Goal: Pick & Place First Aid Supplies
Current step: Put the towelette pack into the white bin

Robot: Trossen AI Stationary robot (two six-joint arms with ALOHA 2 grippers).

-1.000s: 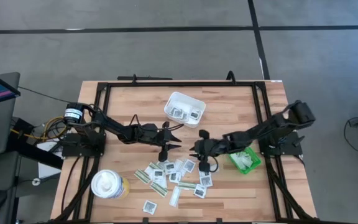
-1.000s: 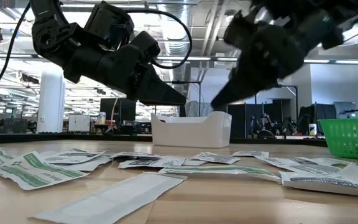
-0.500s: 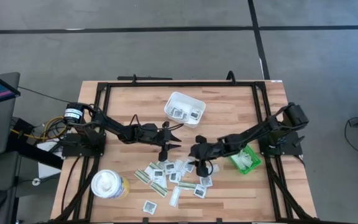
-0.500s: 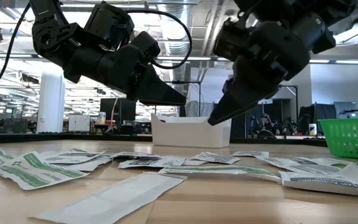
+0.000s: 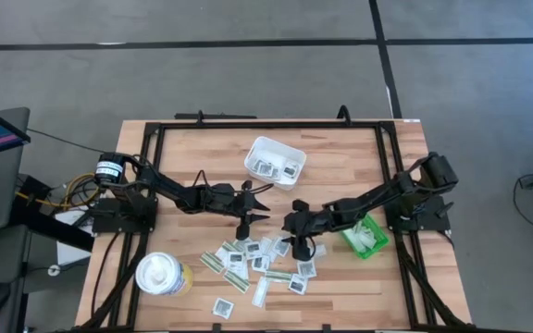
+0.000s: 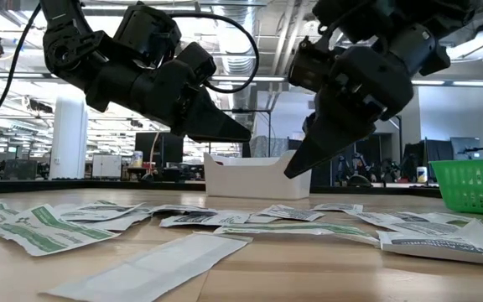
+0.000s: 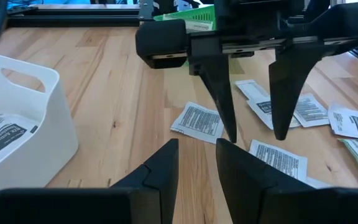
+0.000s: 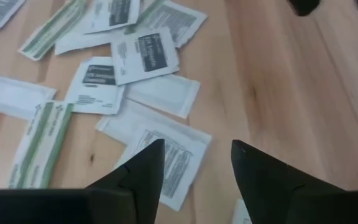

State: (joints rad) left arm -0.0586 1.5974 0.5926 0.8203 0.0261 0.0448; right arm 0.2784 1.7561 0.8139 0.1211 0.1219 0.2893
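Right tool [image 8: 194,165] over first aid supplies [image 8: 166,158]

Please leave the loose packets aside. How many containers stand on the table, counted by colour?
White tray: 1
Green bin: 1
Round white tub with a yellow band: 1
Total: 3

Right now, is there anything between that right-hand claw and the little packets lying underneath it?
Nothing visible. The right gripper hangs open above the packets with only air below its fingertips. The left gripper hovers off to the side, apart from it.
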